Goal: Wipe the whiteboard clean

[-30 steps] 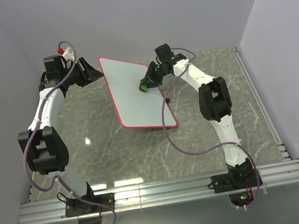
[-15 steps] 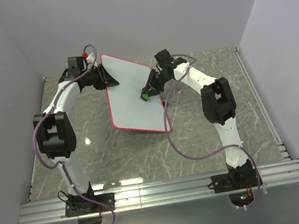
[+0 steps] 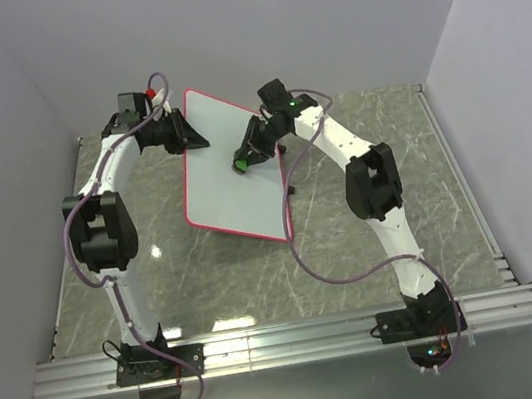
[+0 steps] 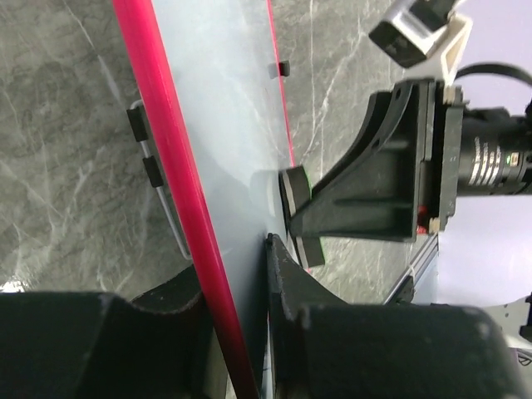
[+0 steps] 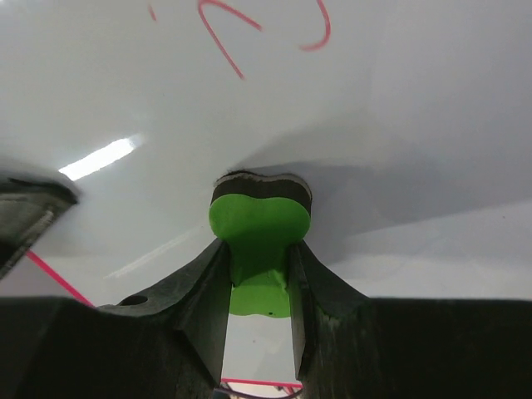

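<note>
- The whiteboard (image 3: 234, 189) is found at the far middle of the bench (image 3: 384, 241), between the two arms. It is tipped up rather than lying flat, and whether its near edge rests on the bench cannot be told.
- The left claw (image 3: 194, 138) is closed on the board's red rim at the far left edge. In the left wrist view the rim is seen pinched between the two fingers.
- The right claw (image 3: 248, 152) is closed on a green eraser (image 3: 240, 164), whose dark pad is pressed against the white face in the board's upper part.
- Red strokes (image 5: 223, 37) are seen on the face just beyond the eraser in the right wrist view, so the erasing is judged unfinished.
- The surface directly around the pad looks clean there. From above the marks are too faint to be made out, so how much has been wiped cannot be judged.
- What is left, as far as can be judged, is for the pad to be carried over those strokes.
- A small black foot (image 3: 292, 191) is visible at the board's right edge.
- The right arm's purple cable (image 3: 295, 240) hangs close to the board's right rim and near corner, and could be snagged during wider strokes.
- The left claw covers a small stretch at the rim, which could not be reached by the pad while it is held there.
</note>
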Motion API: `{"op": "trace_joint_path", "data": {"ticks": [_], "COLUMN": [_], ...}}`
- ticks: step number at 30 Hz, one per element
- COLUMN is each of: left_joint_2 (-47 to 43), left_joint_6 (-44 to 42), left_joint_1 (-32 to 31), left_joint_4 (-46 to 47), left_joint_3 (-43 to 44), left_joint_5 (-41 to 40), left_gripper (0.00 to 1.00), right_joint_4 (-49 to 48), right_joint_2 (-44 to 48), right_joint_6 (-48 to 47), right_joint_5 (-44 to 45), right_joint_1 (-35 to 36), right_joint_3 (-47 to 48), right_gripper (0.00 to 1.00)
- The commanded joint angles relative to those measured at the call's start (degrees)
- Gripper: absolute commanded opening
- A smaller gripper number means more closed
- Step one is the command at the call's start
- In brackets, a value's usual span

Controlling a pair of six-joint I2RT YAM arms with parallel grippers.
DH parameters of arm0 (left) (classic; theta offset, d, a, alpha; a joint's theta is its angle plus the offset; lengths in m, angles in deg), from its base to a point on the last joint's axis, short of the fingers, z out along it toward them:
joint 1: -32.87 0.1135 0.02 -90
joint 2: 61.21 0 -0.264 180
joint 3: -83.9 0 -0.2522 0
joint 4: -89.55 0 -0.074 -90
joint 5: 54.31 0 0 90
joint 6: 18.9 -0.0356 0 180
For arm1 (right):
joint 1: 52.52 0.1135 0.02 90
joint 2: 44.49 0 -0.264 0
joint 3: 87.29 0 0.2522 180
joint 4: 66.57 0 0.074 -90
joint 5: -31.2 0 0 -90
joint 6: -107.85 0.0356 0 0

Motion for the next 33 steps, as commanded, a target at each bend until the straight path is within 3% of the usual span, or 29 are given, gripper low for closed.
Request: {"op": "trace_joint_path", "data": {"ticks": [1, 11, 20, 33], "left_joint_2": [1.3, -0.4, 0.2, 6.1], "left_joint_6": [-9.4, -14.5, -16.4, -17.2], "left_joint_1": [-3.0, -11.4, -14.6, -18.3], "left_joint_4": [-3.1, -7.6, -11.1, -14.4], "left_joint_3": [1.9, -3.4, -7.1, -1.7], "left_joint_5": [-2.2, -2.0, -0.6, -1.6], "left_gripper": [0.00, 0.00, 0.00, 0.00], "right_joint_4": [-2.3, -6.0, -3.9, -2.2], "right_joint_2": [-4.4, -10.0, -11.4, -9.8], "right_joint_6": [3.3, 7.3, 6.1, 6.2], "right_joint_5": [-0.8, 2.9, 5.8, 2.9], "right_joint_1": [0.2, -3.6, -7.6, -1.9], "right_joint_3": [2.4, 9.4, 12.0, 12.1], "right_gripper": [0.00, 0.00, 0.00, 0.00]}}
